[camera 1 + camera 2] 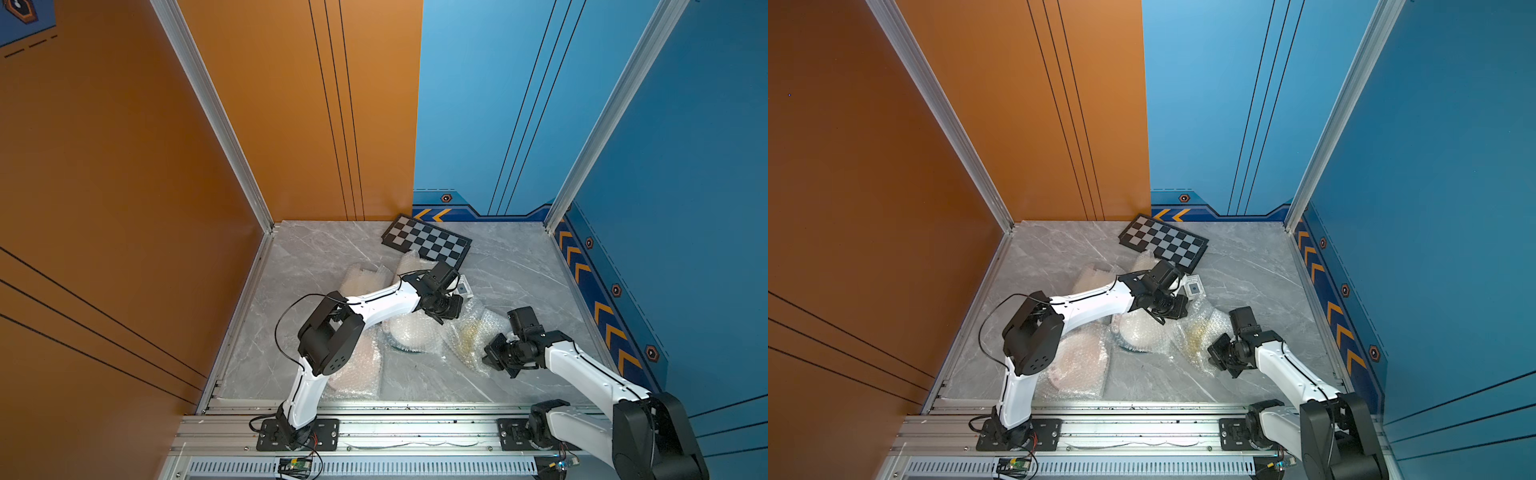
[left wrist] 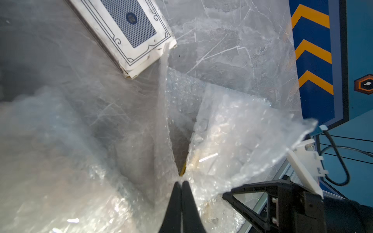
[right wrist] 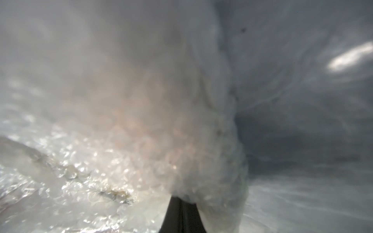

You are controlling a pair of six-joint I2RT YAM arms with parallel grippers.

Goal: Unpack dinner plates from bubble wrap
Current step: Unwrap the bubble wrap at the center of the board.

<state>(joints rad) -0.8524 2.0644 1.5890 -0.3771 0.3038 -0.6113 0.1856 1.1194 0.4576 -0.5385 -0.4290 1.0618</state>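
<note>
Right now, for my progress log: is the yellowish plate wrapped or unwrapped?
Wrapped: bubble wrap covers the yellowish plate, a tint showing through.

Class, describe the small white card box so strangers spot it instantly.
Find the black-and-grey checkerboard at the grey marble table's back. Just in front of it lies the small white card box. Unlike the clear bubble wrap nearby, it is rectangular with a blue panel.
</note>
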